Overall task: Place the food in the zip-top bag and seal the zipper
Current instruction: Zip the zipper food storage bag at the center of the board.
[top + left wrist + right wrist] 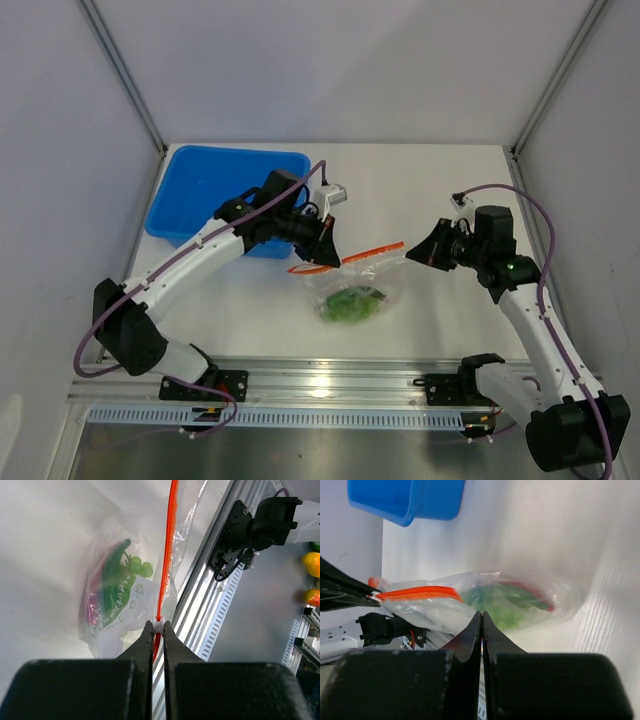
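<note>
On the white table (pixel 450 190), the floppy clear plastic zip-top bag (pixel 385 272) looks slippery: left gripper (pixel 157 625) clamps its red-orange zipper (pixel 171 530) at nine o'clock, right gripper (pixel 481 614) is shut just beside the three-o'clock corner.

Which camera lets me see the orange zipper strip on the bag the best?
The left wrist view: the zipper runs long and sharp up from the left gripper, which pinches it. The right wrist view shows only a shorter stretch of it. The top view shows it small and thin.
</note>
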`<state>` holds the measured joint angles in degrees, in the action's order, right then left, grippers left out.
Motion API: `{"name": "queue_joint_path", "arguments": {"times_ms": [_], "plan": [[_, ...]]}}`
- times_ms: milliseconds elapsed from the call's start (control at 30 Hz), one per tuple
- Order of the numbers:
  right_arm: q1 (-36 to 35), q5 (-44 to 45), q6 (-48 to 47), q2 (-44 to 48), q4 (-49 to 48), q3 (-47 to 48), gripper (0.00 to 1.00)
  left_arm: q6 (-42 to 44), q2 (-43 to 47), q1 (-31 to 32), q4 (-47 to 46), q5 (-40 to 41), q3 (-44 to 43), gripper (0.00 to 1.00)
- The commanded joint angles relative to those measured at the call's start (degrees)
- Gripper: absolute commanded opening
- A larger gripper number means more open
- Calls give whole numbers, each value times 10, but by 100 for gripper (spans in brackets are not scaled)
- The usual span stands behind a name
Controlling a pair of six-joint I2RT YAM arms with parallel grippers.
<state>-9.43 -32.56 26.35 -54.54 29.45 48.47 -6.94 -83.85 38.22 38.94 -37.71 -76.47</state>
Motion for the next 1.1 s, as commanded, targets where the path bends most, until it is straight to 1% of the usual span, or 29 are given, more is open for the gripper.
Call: {"name": "queue_joint_path", "arguments": {"times_ms": [0, 33, 100, 133, 167, 233, 267, 367, 400, 500, 700, 867, 1067], "plan": [[13, 35, 7, -7, -1, 23, 0, 8, 36, -11, 31, 29, 10, 1], [13, 18, 12, -8, -5, 22, 0, 10, 39, -12, 30, 23, 14, 0], [12, -33, 15, -2, -48, 15, 0, 17, 44, -12, 25, 12, 18, 1], [11, -92, 25, -1, -68, 10, 0, 18, 46, -11, 23, 1, 20, 1], [8, -118, 30, -3, -98, 6, 0, 20, 47, -12, 22, -2, 21, 0], [6, -155, 36, -7, -115, 8, 0, 23, 48, -12, 21, -7, 22, 1], [5, -157, 33, -6, -115, 17, 15, 24, 48, -12, 21, -13, 21, 1], [-2, -164, 13, -10, -107, 33, 51, 25, 48, -12, 18, -22, 25, 1], [-5, -164, 10, -14, -106, 42, 53, 26, 49, -12, 18, -24, 27, 1], [-7, -174, 7, -29, -113, 45, 57, 28, 52, -11, 15, -33, 29, 1], [-3, -160, -5, -64, -120, 49, 58, 27, 55, -12, 15, -39, 30, 0], [1, -130, -31, -90, -97, 72, 59, 26, 61, -12, 15, -40, 30, 1], [8, -149, -37, -112, -109, 73, 59, 25, 58, -12, 15, -42, 30, 1]]}}
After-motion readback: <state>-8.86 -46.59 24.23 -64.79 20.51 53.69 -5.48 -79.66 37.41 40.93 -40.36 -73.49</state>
